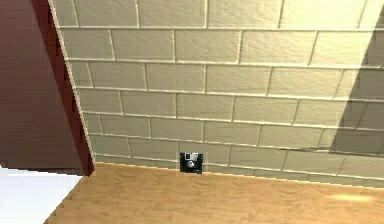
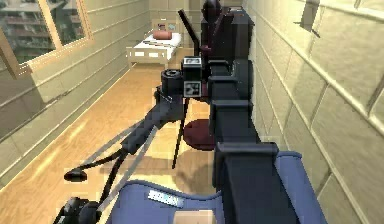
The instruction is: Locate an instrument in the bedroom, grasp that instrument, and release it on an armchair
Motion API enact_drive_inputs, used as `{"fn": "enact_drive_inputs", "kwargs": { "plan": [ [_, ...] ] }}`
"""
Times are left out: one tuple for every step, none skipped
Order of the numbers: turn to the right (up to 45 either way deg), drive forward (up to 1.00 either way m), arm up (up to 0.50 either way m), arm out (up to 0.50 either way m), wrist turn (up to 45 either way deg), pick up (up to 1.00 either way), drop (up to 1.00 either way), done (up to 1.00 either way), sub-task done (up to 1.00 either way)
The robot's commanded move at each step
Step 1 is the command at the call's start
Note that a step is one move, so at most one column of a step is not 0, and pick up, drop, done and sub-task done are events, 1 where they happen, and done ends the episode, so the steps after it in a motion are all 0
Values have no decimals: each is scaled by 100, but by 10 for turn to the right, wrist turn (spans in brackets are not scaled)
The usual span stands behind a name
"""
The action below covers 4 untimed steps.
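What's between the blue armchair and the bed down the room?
In the arm side view, the robot's dark gripper reaches out above the wood floor between the blue armchair and the bed; past it the floor looks bare.

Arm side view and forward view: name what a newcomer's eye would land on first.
In the arm side view the dark arm rises from the bottom edge, flanked by a blue cushioned seat, with the robot's gripper left of it. A white bed stands far off by the end wall. In the forward view a floppy disk sits at the foot of the block wall.
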Motion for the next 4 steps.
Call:
{"fn": "enact_drive_inputs", "kwargs": {
  "plan": [
    [0, 0, 0, 0, 450, 0, 0, 0, 0],
    [0, 0, 0, 0, 450, 0, 0, 0, 0],
    [0, 0, 0, 0, 60, 0, 0, 0, 0],
    [0, 0, -42, 0, 0, 0, 0, 0, 0]
  ]
}}
